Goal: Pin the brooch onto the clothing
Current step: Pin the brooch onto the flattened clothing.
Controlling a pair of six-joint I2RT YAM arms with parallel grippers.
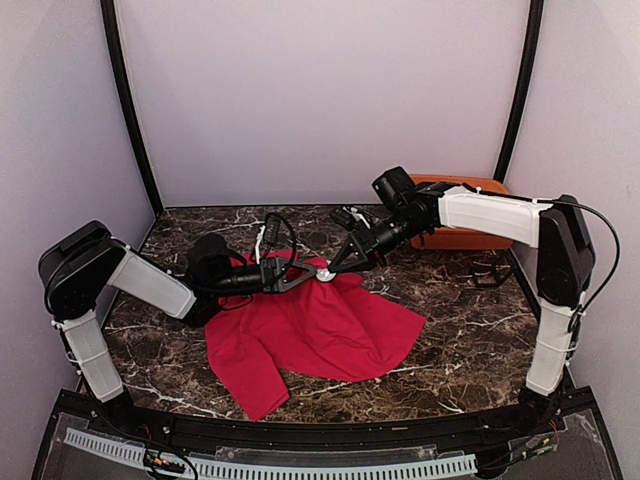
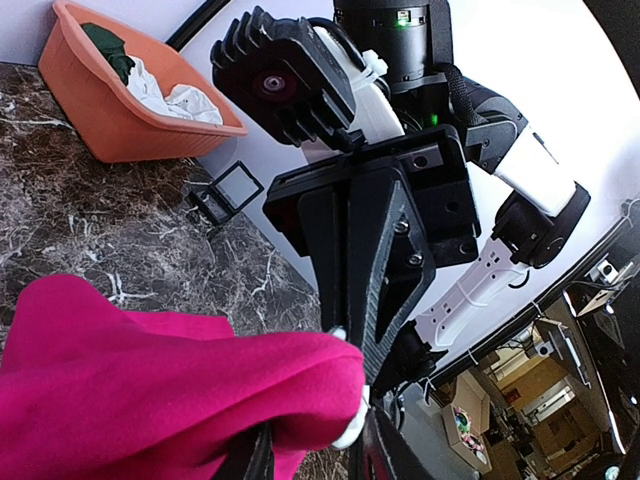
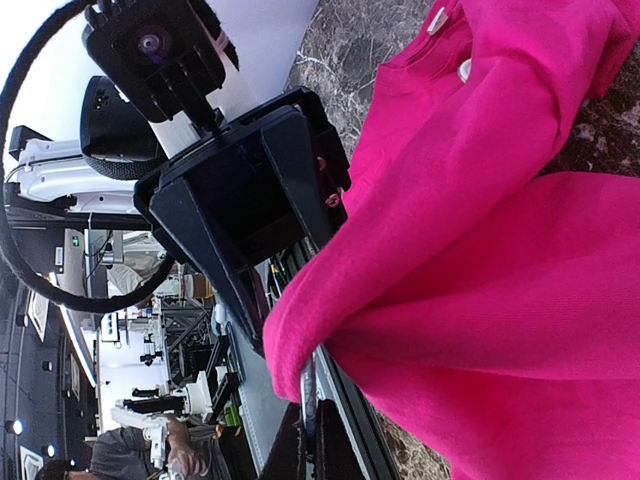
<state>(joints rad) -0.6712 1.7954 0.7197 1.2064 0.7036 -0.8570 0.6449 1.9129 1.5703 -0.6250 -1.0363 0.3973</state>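
The red T-shirt [image 1: 320, 335] lies spread over the middle of the marble bench [image 1: 450, 330], one sleeve reaching toward the near edge. Its upper part, on the side toward the far edge, is bunched and lifted. The left gripper [image 1: 303, 275] is clamped on that raised fold, with cloth running down between its fingers in its own wrist view. A small white piece at the fold is probably the brooch [image 1: 325, 275]. The right gripper [image 1: 332, 267] has its fingers pressed together, tips right at the fold and facing the left one closely.

Risks, as I judge them:
- The pinched fold could slip out of the left gripper and take away the taut cloth the pin needs.
- The two grippers are nearly touching, so a small misjudged push could knock them together or drop the brooch.
- The pin might catch two layers of the bunched cloth, or none.

Hard to make out: whether the right gripper actually holds the brooch, and whether the pin is open. Both grippers' fingertips show at the white piece. An orange basin [image 1: 465, 238] with a green garment [image 2: 105, 45] and a white garment [image 2: 170, 95] sits at the far right corner, well apart.
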